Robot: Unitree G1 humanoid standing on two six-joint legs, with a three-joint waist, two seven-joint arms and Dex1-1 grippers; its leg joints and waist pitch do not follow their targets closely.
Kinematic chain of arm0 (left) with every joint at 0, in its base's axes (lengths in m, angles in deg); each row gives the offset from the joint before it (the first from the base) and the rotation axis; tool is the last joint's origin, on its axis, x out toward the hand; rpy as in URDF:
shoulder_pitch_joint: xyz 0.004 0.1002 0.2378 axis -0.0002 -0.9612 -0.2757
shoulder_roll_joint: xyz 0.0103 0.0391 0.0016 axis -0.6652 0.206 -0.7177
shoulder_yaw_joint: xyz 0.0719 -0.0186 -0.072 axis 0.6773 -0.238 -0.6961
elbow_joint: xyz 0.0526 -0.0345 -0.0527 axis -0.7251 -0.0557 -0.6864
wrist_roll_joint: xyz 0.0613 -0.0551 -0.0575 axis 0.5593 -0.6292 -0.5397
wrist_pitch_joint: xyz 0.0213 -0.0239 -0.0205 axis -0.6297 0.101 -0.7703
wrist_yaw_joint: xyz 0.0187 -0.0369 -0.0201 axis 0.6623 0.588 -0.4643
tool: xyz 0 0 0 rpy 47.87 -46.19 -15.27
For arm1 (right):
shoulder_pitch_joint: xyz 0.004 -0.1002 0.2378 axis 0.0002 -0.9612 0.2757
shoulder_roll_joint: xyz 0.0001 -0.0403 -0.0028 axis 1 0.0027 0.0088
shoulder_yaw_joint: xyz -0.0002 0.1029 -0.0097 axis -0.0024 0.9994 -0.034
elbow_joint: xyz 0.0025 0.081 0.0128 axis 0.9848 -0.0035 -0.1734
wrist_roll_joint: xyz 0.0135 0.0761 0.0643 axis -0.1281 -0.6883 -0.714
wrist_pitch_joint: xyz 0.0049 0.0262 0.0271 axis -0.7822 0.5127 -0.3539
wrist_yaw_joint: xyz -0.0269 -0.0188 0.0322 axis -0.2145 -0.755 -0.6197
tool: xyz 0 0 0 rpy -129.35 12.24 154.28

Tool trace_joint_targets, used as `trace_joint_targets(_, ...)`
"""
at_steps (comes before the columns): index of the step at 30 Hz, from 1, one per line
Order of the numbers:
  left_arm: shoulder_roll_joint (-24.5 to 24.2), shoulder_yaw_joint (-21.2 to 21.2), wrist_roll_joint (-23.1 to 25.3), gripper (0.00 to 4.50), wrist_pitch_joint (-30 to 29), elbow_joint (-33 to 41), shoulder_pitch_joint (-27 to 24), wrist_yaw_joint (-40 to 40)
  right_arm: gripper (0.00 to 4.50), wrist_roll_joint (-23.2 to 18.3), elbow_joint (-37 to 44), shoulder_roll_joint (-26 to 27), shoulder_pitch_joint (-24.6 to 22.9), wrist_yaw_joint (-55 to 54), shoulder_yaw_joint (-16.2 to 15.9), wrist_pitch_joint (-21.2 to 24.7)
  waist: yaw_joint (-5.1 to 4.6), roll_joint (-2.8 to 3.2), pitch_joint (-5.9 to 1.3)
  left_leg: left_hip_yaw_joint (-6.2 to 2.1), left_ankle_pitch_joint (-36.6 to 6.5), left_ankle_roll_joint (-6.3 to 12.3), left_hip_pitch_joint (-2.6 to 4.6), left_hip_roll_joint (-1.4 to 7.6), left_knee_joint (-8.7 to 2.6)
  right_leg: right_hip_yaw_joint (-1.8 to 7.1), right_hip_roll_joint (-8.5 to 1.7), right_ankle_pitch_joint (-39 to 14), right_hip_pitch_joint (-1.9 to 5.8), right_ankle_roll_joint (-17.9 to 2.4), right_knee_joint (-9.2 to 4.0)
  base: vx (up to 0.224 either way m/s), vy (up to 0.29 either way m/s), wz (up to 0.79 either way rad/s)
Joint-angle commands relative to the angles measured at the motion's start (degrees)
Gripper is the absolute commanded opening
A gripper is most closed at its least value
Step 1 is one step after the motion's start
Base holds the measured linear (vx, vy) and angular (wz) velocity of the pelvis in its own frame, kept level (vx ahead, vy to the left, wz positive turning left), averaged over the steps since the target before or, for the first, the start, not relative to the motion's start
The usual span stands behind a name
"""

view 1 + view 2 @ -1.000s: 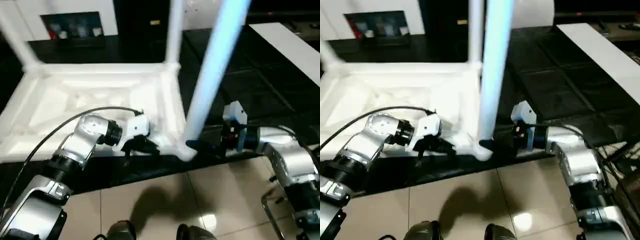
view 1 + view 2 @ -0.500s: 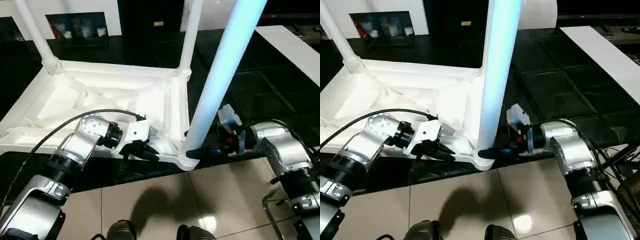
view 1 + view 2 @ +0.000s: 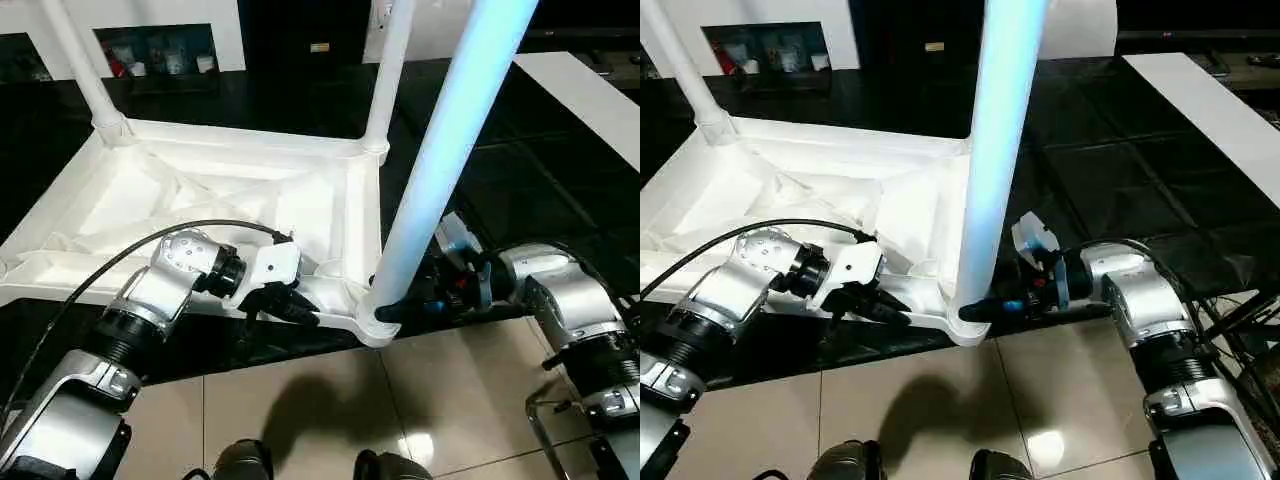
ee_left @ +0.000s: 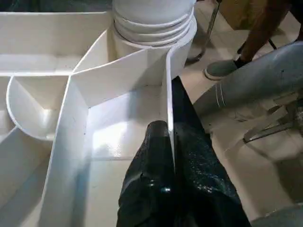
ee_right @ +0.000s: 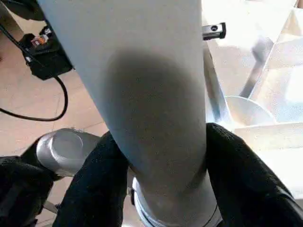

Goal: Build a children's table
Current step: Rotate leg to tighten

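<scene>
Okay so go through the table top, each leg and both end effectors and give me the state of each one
Table top: upside down, ribbed underside up.
Near leg: upright in the near corner socket.
Far right leg: upright in its socket.
Far left leg: upright in its socket.
Left end effector: shut on a rib near the socket.
Right end effector: shut on the near leg's base.

We see table top [image 3: 200,200] lying underside up on dark surface [image 3: 520,170], ribs facing us. Three legs standing in corner sockets: far-left leg [image 3: 85,70], far-right leg [image 3: 390,70], near-right leg [image 3: 440,160] closest to us. Left gripper [image 4: 173,165] sits on near rim, left of near-right socket, fingers either side of rim wall. Right gripper [image 3: 985,308] comes in from right, fingers around base of near-right leg. Cabinet [image 3: 160,50] behind table top, far left. Tiled floor [image 3: 320,410] in front.
</scene>
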Motion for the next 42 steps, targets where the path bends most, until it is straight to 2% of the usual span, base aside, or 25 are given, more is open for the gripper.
trace_joint_targets(1,1.4,0.4,0.2,0.0,-2.0,0.6,1.1,-1.0,2.05,-3.2,3.3,0.2,-1.2,1.6,-0.3,5.1,-0.38,-0.47,-4.2,-0.33,-9.9,4.68,1.35,2.57,-3.59,2.85,-4.57,-15.1,2.98,-13.3,-3.8,0.0,0.0,0.0)
trace_joint_targets(3,1.8,0.2,0.2,0.0,-2.8,0.6,1.2,-1.6,2.05,-3.6,4.2,0.7,-1.6,0.2,0.0,6.6,-0.38,-0.63,-4.05,-0.25,-10.1,4.76,1.37,2.6,-3.67,2.9,-4.55,-15.7,2.9,-13.2,-3.98,0.0,0.0,0.0)
trace_joint_targets(4,2.3,-0.1,0.1,0.0,-3.9,0.5,1.5,-2.5,2.05,-3.9,5.2,1.5,-2.1,-1.6,0.4,7.7,-0.22,-0.6,-4.07,-0.31,-10.1,4.68,1.4,2.59,-3.65,2.87,-4.63,-16.1,2.9,-13.0,-3.97,0.0,0.0,0.0)
trace_joint_targets(5,3.4,-0.5,0.4,0.0,-5.9,0.0,2.2,-4.8,2.05,-3.5,7.2,3.4,-2.7,-6.0,0.6,9.3,-0.24,-0.31,-3.76,-0.31,-11.1,4.11,1.43,2.56,-3.79,2.94,-4.67,-18.5,2.68,-12.2,-4.32,0.0,0.0,0.0)
trace_joint_targets(6,3.9,-0.7,0.4,0.0,-6.7,-0.2,2.4,-5.7,2.05,-3.1,7.7,4.0,-2.9,-7.7,0.6,9.5,-0.35,-0.38,-3.66,-0.32,-11.4,3.72,1.38,2.53,-3.91,2.96,-4.58,-19.3,2.67,-11.7,-4.45,0.0,0.0,0.0)
trace_joint_targets(9,6.4,-1.9,0.4,0.0,-10.3,-1.2,3.6,-10.6,2.05,-0.7,8.9,8.2,-3.2,-17.2,1.0,10.7,-1.2,-0.51,-3.54,-0.64,-13.8,1.84,1.36,2.22,-4.16,2.83,-4.72,-24.2,2.62,-10.1,-4.91,0.0,0.0,0.0)
trace_joint_targets(10,8.1,-2.8,0.1,0.0,-11.9,-1.8,4.4,-13.3,2.05,0.2,8.4,11.4,-2.7,-23.5,2.2,11.8,-1.54,-0.43,-3.33,-0.77,-15.1,1.15,1.31,2.06,-4.28,2.76,-4.81,-26.7,2.54,-9.5,-5.17,0.0,0.0,0.0)
trace_joint_targets(12,9.3,-3.5,0.1,0.0,-13.1,-2.3,5.0,-15.6,2.05,1.2,8.0,14.0,-2.2,-28.7,3.0,12.8,-2.27,-0.25,-3.46,-1.16,-15.7,0.21,1.18,1.97,-4.4,2.63,-4.94,-27.9,2.67,-8.6,-5.23,0.0,0.0,0.0)
trace_joint_targets(13,11.2,-4.5,0.6,0.0,-14.4,-3.6,6.1,-20.0,2.05,2.8,7.0,17.5,-1.5,-35.6,4.1,13.4,-2.81,-0.38,-3.49,-1.15,-15.7,0.25,1.07,1.96,-4.45,2.63,-4.76,-27.0,2.71,-8.5,-5.24,0.0,0.0,0.0)
trace_joint_targets(14,12.2,-5.1,0.9,0.0,-14.9,-4.3,6.7,-22.4,2.05,3.5,6.3,19.2,-1.1,-38.9,4.6,13.5,-3.44,-0.3,-3.37,-1.0,-15.9,-0.09,1.21,1.89,-4.39,2.72,-4.59,-26.2,2.2,-9.1,-5.28,0.0,0.0,0.0)
trace_joint_targets(15,13.5,-6.0,1.1,0.0,-15.8,-5.2,7.5,-25.8,2.04,4.5,5.9,21.4,-0.7,-43.3,5.4,13.9,-3.57,0.03,-3.47,-1.18,-16.3,-0.33,1.29,1.85,-4.38,2.6,-4.7,-26.1,2.36,-9.2,-5.22,0.0,0.0,0.0)
trace_joint_targets(16,14.8,-7.1,1.2,0.0,-17.0,-6.0,8.3,-28.9,2.04,5.3,5.3,23.6,-0.2,-47.6,6.2,14.2,-3.94,-0.18,-3.48,-1.0,-15.8,-0.24,1.13,1.71,-4.29,2.68,-4.61,-25.6,2.4,-9.2,-5.21,0.0,0.0,0.0)
trace_joint_targets(18,16.3,-8.5,1.3,0.0,-18.3,-6.8,9.0,-32.9,2.04,6.0,4.2,26.0,0.6,-53.0,7.3,14.1,-3.92,-0.08,-3.6,-0.84,-14.4,0.46,1.24,1.64,-4.14,2.85,-4.67,-23.1,2.45,-9.7,-5.27,0.0,0.0,0.0)
trace_joint_targets(20,19.0,-11.0,1.4,0.0,-20.0,-7.8,10.3,-40.2,2.04,7.5,0.8,30.1,2.7,-62.9,9.9,12.8,-4.0,0.01,-3.8,-0.54,-12.0,1.2,1.26,1.57,-4.08,2.94,-4.36,-18.5,2.49,-10.9,-4.96,0.0,0.0,0.0)
trace_joint_targets(22,20.3,-12.1,1.7,0.0,-20.4,-8.1,10.8,-43.4,2.03,8.3,-0.3,32.3,3.7,-67.8,11.5,12.5,-3.92,0.06,-3.97,-0.41,-10.0,1.52,1.21,1.55,-3.99,3.02,-4.3,-15.0,2.64,-11.6,-4.66,0.0,0.0,0.0)
trace_joint_targets(24,20.7,-12.0,2.4,0.0,-19.9,-8.3,11.0,-44.1,2.03,8.6,-0.6,33.6,3.9,-69.9,12.5,12.8,-3.67,0.07,-4.11,-0.32,-7.8,2.63,1.18,1.47,-3.93,3.05,-4.12,-10.4,2.93,-12.3,-4.3,0.0,0.0,0.0)
trace_joint_targets(25,20.7,-11.8,2.7,0.0,-19.7,-8.1,10.8,-44.0,2.03,9.0,0.0,34.0,3.5,-69.9,12.6,12.4,-3.65,-0.12,-4.18,-0.3,-6.2,3.64,0.97,1.45,-3.93,3.02,-4.07,-7.1,3.24,-12.9,-3.94,0.0,0.0,0.0)
trace_joint_targets(27,20.5,-11.4,2.9,0.0,-19.5,-7.5,10.4,-43.2,2.03,9.4,0.7,33.9,2.9,-69.7,12.4,12.2,-3.54,0.05,-4.2,-0.3,-5.0,4.83,1.0,1.48,-3.95,2.98,-4.09,-4.1,3.41,-13.5,-3.66,0.0,0.0,0.0)
trace_joint_targets(28,19.9,-11.1,3.0,0.0,-19.3,-6.8,9.8,-42.2,2.59,9.2,1.4,33.4,2.2,-69.0,12.5,12.3,-3.52,0.08,-4.03,-0.28,-5.6,5.14,0.95,1.48,-4.01,2.96,-4.16,-4.4,3.46,-13.6,-3.81,0.0,0.0,0.0)
trace_joint_targets(32,17.3,-9.7,3.0,0.0,-18.9,-4.1,7.5,-38.2,2.75,7.8,3.5,31.0,0.6,-66.8,13.4,11.6,-3.48,0.23,-3.76,-0.37,-8.7,4.43,1.1,1.75,-4.29,2.93,-4.33,-9.9,3.41,-12.6,-4.37,0.0,0.0,0.0)
trace_joint_targets(34,16.1,-9.0,3.2,0.0,-18.7,-3.2,6.6,-36.8,3.15,7.4,4.5,29.6,-0.2,-65.4,13.9,11.1,-3.7,0.18,-3.78,-0.48,-8.4,4.1,0.84,1.72,-4.38,2.88,-4.34,-10.2,3.64,-12.2,-4.32,0.0,0.0,0.0)
trace_joint_targets(36,15.2,-8.7,3.4,0.0,-17.9,-3.0,6.1,-35.8,3.16,7.2,5.1,28.4,-0.6,-64.6,14.4,11.4,-3.78,0.16,-3.76,-0.45,-8.5,4.12,0.92,1.7,-4.32,2.88,-4.29,-10.3,3.54,-12.2,-4.41,0.0,0.0,0.0)
trace_joint_targets(38,11.3,-7.0,3.6,0.0,-14.3,-1.7,4.1,-29.8,3.33,7.0,7.5,22.7,-2.6,-57.8,13.6,10.1,-3.64,0.25,-3.83,-0.43,-7.7,4.45,0.89,1.72,-4.25,2.96,-4.3,-9.7,3.68,-12.0,-4.35,0.0,0.0,0.0)
trace_joint_targets(39,10.9,-6.8,3.6,0.0,-14.0,-1.6,3.9,-29.1,3.49,6.9,7.8,22.2,-2.8,-57.1,13.5,10.0,-3.66,0.23,-3.82,-0.36,-7.4,4.67,0.81,1.7,-4.19,3.01,-4.26,-9.0,3.71,-11.9,-4.33,0.0,0.0,0.0)
trace_joint_targets(42,7.8,-4.9,3.1,0.0,-10.4,0.3,2.2,-22.4,3.67,5.8,10.2,17.8,-4.3,-48.6,11.9,7.9,-3.6,0.32,-4.05,-0.22,-6.1,5.74,1.0,1.94,-4.05,3.02,-4.19,-4.7,3.52,-13.5,-3.78,0.0,0.0,0.0)
